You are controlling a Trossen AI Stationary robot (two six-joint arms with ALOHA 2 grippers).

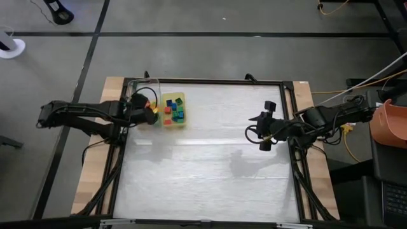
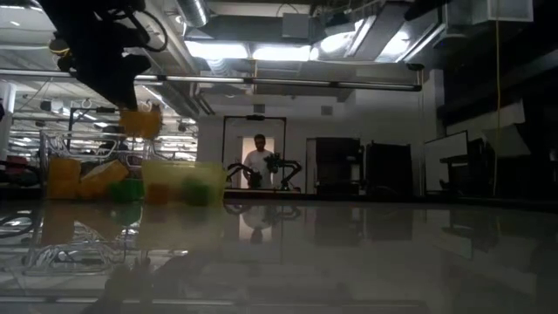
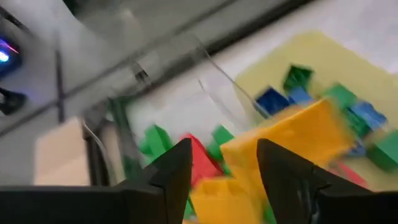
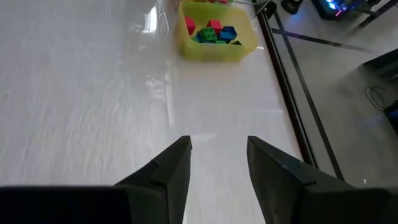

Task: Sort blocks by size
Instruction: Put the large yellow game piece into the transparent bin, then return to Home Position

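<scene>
My left gripper (image 1: pixel 147 110) is over the edge between the clear container (image 1: pixel 141 95) and the yellow tray (image 1: pixel 173 121), shut on an orange brick (image 3: pixel 292 134). In the low view the orange brick (image 2: pixel 139 122) hangs under the left gripper (image 2: pixel 118 92), above the container (image 2: pixel 87 179). The container holds longer green, red and orange bricks (image 3: pixel 186 152). The tray (image 3: pixel 373 74) holds small red, blue and green cubes (image 1: pixel 175 111). My right gripper (image 1: pixel 253 131) is open and empty over bare table near the right edge. My left gripper pinches the orange brick between its two fingers; the brick's near part (image 3: pixel 224 193) fills the gap between them and the rest sticks out past the fingertips. The fingers slant down from the table's left. The brick is lifted clear, above the container's rim.
The wide white table top (image 1: pixel 210 165) lies between the arms. A black frame (image 1: pixel 289 127) runs round the table. The tray also shows far off in the right wrist view (image 4: pixel 214 46). A person (image 2: pixel 258 161) stands in the room behind the table.
</scene>
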